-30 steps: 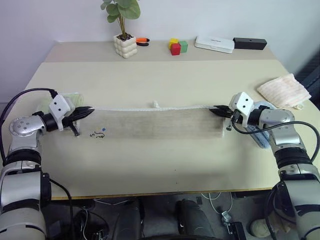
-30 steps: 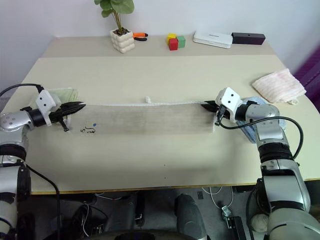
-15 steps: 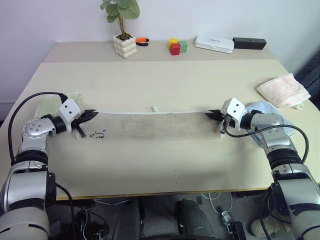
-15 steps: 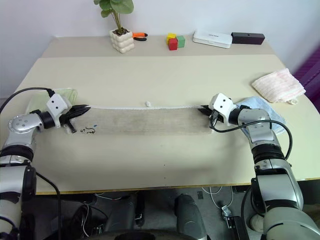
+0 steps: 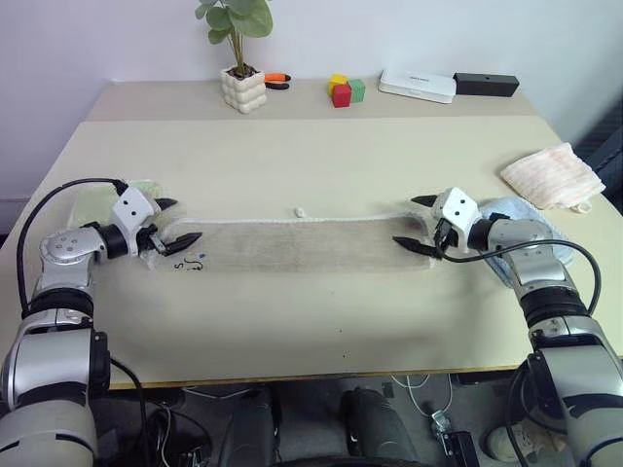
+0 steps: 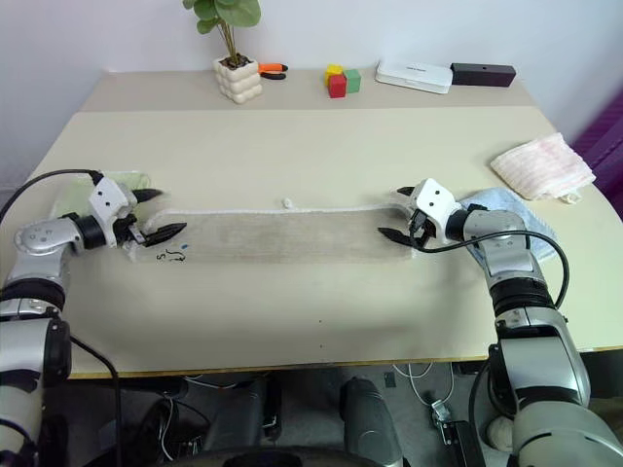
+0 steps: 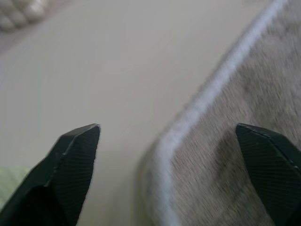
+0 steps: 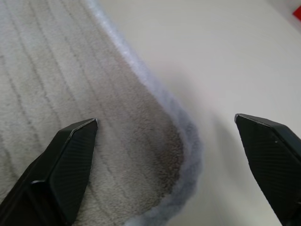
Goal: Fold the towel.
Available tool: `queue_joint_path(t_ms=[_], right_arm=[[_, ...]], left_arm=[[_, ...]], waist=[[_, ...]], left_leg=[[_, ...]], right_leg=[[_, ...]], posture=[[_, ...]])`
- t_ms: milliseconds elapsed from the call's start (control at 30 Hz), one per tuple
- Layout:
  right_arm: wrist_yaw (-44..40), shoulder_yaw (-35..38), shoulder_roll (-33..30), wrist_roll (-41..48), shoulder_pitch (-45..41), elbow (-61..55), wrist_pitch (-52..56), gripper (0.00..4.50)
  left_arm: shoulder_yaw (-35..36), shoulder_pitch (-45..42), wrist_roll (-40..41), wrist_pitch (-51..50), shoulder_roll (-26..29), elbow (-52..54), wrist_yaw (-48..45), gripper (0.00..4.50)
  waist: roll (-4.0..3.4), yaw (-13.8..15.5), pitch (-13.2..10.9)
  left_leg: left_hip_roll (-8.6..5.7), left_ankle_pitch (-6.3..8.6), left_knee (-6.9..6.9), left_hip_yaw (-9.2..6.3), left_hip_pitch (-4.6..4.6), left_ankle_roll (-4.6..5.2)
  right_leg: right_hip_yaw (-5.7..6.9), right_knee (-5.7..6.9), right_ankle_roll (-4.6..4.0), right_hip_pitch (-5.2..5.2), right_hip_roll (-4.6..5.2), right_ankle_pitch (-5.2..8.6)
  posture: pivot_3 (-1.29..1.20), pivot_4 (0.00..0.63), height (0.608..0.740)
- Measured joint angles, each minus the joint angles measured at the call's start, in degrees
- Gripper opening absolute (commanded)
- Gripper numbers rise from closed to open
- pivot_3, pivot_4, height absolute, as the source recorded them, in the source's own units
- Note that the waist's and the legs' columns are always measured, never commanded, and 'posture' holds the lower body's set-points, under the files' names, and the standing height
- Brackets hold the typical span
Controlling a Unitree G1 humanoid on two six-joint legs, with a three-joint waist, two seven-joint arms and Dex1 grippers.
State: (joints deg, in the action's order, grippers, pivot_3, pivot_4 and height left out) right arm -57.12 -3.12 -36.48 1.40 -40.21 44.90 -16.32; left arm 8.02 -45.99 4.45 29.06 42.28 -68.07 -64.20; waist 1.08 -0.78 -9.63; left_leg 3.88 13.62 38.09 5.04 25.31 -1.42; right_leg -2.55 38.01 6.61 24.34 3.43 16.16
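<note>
Both grippers have let go since a second back: the left gripper (image 5: 173, 222) and right gripper (image 5: 413, 223), which were pinched shut on the far corners, now stand with jaws spread wide, and the towel (image 5: 302, 243) has dropped flat. It lies as a long narrow band across the middle of the table (image 5: 321, 156), one gripper at each short end, the corners between the parted fingers but not held. Beige-tan terry, ribbed pile, white corded edging along the far side, a small dark embroidered mark (image 5: 191, 263) near the left end. Looks soft, light and limp; it should drape and slump rather than keep a crease. Best hold, I'd judge, is the corded corners at either short end.
</note>
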Motion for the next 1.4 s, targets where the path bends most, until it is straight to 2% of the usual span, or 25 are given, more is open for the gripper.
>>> queue_joint_path(t_ms=[33, 100, 133, 200, 267, 300, 367, 400, 433, 533, 600, 667, 767, 900, 1000, 1167, 1267, 1400], right_arm=[[0.3, 0.0, 0.0, 0.0, 0.0, -0.5, 0.3, 4.50], [1.6, 0.6, 0.4, 0.3, 0.0, -2.0, 0.8, 4.50], [2.0, 1.3, 0.9, 1.1, 0.0, -2.7, 1.2, 4.26], [3.1, 3.0, 2.3, 3.7, 0.0, -4.8, 3.3, 3.66], [4.6, 4.3, 2.9, 5.5, -0.2, -7.2, 5.0, 2.80], [5.6, 5.0, 3.1, 6.2, -0.3, -8.6, 5.9, 2.16], [8.8, 7.0, 4.3, 7.7, -0.5, -11.8, 8.4, 1.12], [10.4, 7.5, 5.2, 8.4, -0.6, -13.6, 10.0, 0.53], [11.9, 8.2, 6.5, 9.1, -0.5, -15.5, 11.9, 0.08], [20.3, 9.4, 14.9, 11.9, 2.1, -26.7, 18.9, 0.03], [26.5, 7.5, 22.6, 12.8, 5.5, -34.0, 23.1, 0.03], [30.8, 5.0, 27.0, 12.4, 9.3, -37.7, 26.2, 0.03], [35.5, 3.2, 30.0, 11.0, 14.0, -39.9, 29.5, 0.03], [40.6, 2.2, 32.3, 8.2, 14.2, -38.7, 29.5, 0.03], [45.2, 2.8, 32.5, 6.0, 12.1, -33.5, 29.2, 0.03], [48.6, 5.9, 30.9, 5.6, 12.0, -30.9, 29.6, 0.03], [50.1, 7.1, 29.3, 5.0, 13.3, -30.6, 29.6, 0.03], [49.9, 7.8, 26.9, 4.3, 14.4, -29.0, 29.5, 0.03]], left_arm=[[0.5, -0.3, 0.9, -0.7, 0.0, 0.8, -0.6, 4.46], [1.6, -1.0, 2.5, -2.5, -0.3, 1.9, -1.7, 3.91], [2.2, -1.1, 3.4, -3.5, -0.4, 2.8, -2.1, 3.63], [3.1, -1.3, 5.5, -6.4, -0.9, 4.7, -3.0, 2.66], [3.9, -1.4, 6.6, -7.9, -1.2, 6.7, -3.1, 1.78], [4.2, -1.4, 7.3, -8.7, -1.2, 7.8, -3.1, 1.14], [4.5, -1.4, 8.5, -10.3, -1.4, 10.7, -3.0, 0.17], [4.6, -1.4, 8.9, -11.1, -1.7, 12.4, -2.8, 0.00], [4.7, -1.3, 9.5, -12.2, -2.1, 13.8, -2.3, 0.00], [6.7, 0.4, 13.9, -20.0, -6.6, 23.5, 2.6, 0.00], [7.0, 2.9, 17.8, -27.3, -11.4, 33.0, 7.3, 0.00], [6.3, 7.7, 20.3, -33.3, -15.4, 42.7, 11.4, 0.00], [4.3, 15.9, 22.1, -41.3, -20.1, 53.9, 17.9, 0.00], [2.9, 19.2, 22.5, -46.8, -27.2, 59.4, 26.4, 0.00], [1.8, 21.2, 21.9, -48.2, -31.4, 59.1, 31.8, 0.00], [3.0, 22.6, 18.8, -48.4, -28.7, 54.4, 37.1, 0.00], [4.9, 22.1, 18.1, -47.1, -24.7, 51.5, 37.9, 0.00], [7.0, 22.0, 18.4, -46.2, -22.2, 49.5, 37.7, 0.00]], waist=[[0.00, 0.0, 0.0], [0.00, 0.0, 0.0], [0.00, 0.0, 0.0], [0.00, 0.0, 0.0], [0.00, 0.0, 0.0], [0.00, 0.0, 0.0], [0.00, 0.0, 0.0], [0.00, 0.0, 0.0], [0.00, 0.0, 0.0], [0.00, 0.0, 0.0], [0.00, -0.1, 0.0], [-0.02, -0.1, 0.0], [-0.01, 0.2, 0.0], [0.01, 0.1, 0.1], [0.01, 0.0, 0.1], [0.00, -0.2, 0.1], [0.00, -0.2, 0.1], [0.00, -0.2, 0.1]], left_leg=[[0.00, 0.00, 0.00, 0.00, 0.00, 0.00], [0.00, 0.00, 0.00, 0.00, 0.00, -0.01], [0.00, 0.00, 0.00, 0.00, 0.00, -0.01], [0.00, -0.01, 0.00, -0.01, 0.00, -0.02], [0.00, -0.01, 0.00, -0.02, 0.01, -0.02], [0.00, -0.01, 0.00, -0.02, 0.01, -0.02], [0.00, -0.01, 0.01, -0.03, 0.01, -0.02], [0.00, -0.01, 0.01, -0.03, 0.01, -0.02], [0.01, -0.01, 0.01, -0.04, 0.01, -0.02], [0.02, -0.02, -0.01, -0.13, 0.01, -0.03], [0.03, -0.13, -0.01, -0.17, 0.03, -0.22], [-0.01, -0.15, 0.00, -0.16, 0.05, -0.27], [-0.05, -0.05, 0.05, -0.16, 0.07, -0.08], [-0.06, -0.05, 0.05, -0.24, 0.02, -0.09], [-0.06, -0.05, 0.03, -0.25, -0.02, -0.09], [-0.03, -0.06, -0.05, -0.29, -0.01, -0.11], [-0.03, -0.06, -0.06, -0.29, -0.03, -0.11], [-0.03, -0.07, -0.06, -0.27, -0.03, -0.11]], right_leg=[[0.00, 0.00, 0.00, 0.00, 0.00, 0.00], [0.00, 0.01, 0.00, 0.00, 0.00, 0.00], [0.00, 0.01, 0.00, 0.00, 0.00, 0.00], [0.00, 0.02, 0.00, 0.00, 0.00, 0.00], [0.00, 0.02, 0.01, 0.00, 0.00, 0.00], [0.00, 0.02, 0.00, 0.00, 0.00, 0.00], [0.00, 0.04, 0.00, 0.00, 0.00, 0.00], [0.00, 0.04, 0.00, 0.00, 0.00, 0.00], [0.00, 0.05, 0.00, 0.00, 0.00, 0.00], [0.01, 0.13, 0.01, 0.00, 0.00, 0.00], [0.02, 0.15, 0.01, 0.01, -0.01, 0.00], [0.00, 0.15, 0.01, 0.00, 0.04, 0.00], [0.00, 0.12, 0.01, 0.00, 0.07, 0.00], [0.01, 0.15, 0.00, -0.05, 0.00, -0.02], [0.00, 0.10, 0.00, -0.09, -0.01, -0.01], [0.00, 0.07, 0.00, -0.05, -0.08, -0.01], [0.01, 0.07, -0.01, -0.07, -0.08, -0.01], [0.00, 0.06, -0.01, -0.06, -0.07, -0.01]], posture=[[0.00, 0.150, 0.735], [0.00, 0.150, 0.735], [0.00, 0.150, 0.735], [0.00, 0.150, 0.735], [0.00, 0.150, 0.735], [0.00, 0.150, 0.735], [0.00, 0.150, 0.735], [0.00, 0.150, 0.735], [0.00, 0.150, 0.735], [0.00, 0.150, 0.735], [0.00, 0.150, 0.735], [0.00, 0.150, 0.735], [0.00, 0.150, 0.735], [0.00, 0.150, 0.735], [0.00, 0.150, 0.735], [0.00, 0.150, 0.735], [0.00, 0.150, 0.735], [0.00, 0.150, 0.735]])
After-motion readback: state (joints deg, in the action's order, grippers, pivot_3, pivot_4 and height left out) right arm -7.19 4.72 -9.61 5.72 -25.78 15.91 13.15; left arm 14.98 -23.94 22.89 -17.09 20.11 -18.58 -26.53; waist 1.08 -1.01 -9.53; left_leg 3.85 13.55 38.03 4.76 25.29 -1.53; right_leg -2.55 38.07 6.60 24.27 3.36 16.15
